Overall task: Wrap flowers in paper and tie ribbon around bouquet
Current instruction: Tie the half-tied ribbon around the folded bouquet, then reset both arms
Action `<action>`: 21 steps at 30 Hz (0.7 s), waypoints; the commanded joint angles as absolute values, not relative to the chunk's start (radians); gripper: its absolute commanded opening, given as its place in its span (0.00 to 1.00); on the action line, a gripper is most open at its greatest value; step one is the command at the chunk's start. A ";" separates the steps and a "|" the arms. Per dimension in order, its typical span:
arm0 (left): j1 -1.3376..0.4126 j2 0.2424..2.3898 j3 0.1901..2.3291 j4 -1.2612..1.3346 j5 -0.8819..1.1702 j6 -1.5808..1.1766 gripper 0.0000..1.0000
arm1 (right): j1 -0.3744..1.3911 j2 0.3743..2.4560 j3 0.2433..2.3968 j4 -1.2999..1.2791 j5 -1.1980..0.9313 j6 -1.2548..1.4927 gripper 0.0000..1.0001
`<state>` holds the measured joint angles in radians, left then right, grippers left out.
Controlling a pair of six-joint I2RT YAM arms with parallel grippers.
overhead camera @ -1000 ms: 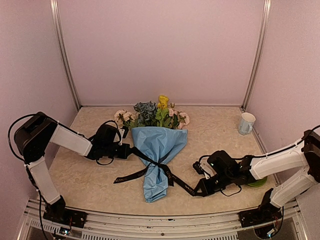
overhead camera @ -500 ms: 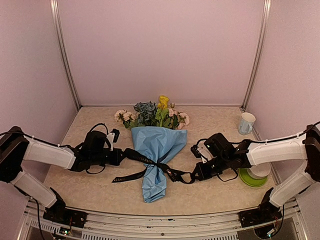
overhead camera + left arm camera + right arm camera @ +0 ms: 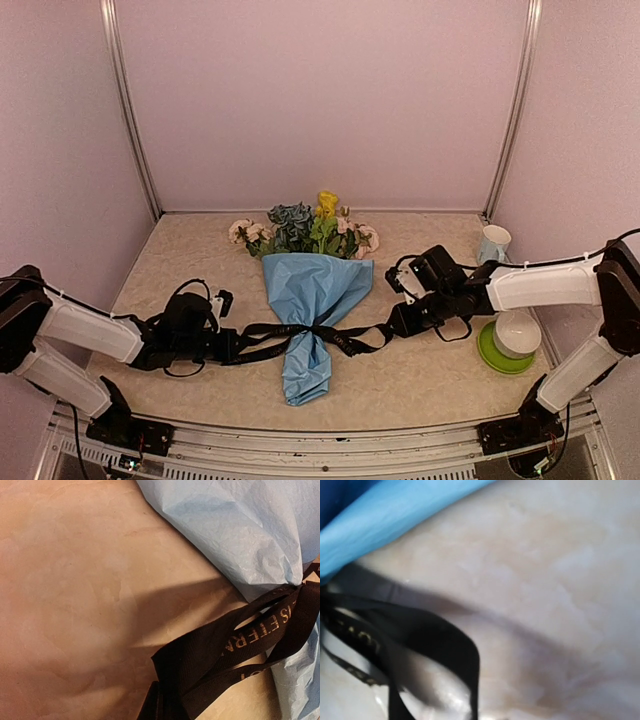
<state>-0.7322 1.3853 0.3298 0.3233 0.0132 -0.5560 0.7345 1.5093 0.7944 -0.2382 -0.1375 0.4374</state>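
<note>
Ribbon now level across bouquet, cinched tighter

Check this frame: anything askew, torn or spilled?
Nothing stands out. The light blue paper bouquet lies flat, pink, yellow and blue-green flowers at its wide end, black lettered ribbon cinched round its waist.

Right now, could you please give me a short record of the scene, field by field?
bouquet: flowers in a light blue paper cone, lying on the table, blooms toward the far wall
ribbon: black, crossing the cone's narrow part, one end running to each side
left gripper: shut on the ribbon's left end
right gripper: at the ribbon's right end; open or shut unclear
other items: mug far right; white bowl on green plate
</note>
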 commanded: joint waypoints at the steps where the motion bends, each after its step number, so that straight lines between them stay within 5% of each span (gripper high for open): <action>1: -0.752 1.341 0.335 0.277 -0.042 -0.584 0.20 | 0.723 1.492 0.838 -0.271 -0.136 0.386 0.36; 4: -0.760 1.272 0.344 0.201 -0.096 -0.576 0.55 | 0.711 1.459 0.858 -0.314 -0.104 0.381 0.86; 6: -0.768 1.213 0.356 0.137 -0.130 -0.565 0.71 | 0.692 1.418 0.865 -0.332 -0.086 0.381 0.99; 9: -0.775 1.123 0.371 0.058 -0.165 -0.566 0.97 | 0.660 1.355 0.871 -0.340 -0.090 0.375 1.00; 21: -0.738 0.980 0.502 -0.092 -0.380 -0.439 0.99 | 0.424 1.099 0.797 -0.252 -0.005 0.309 1.00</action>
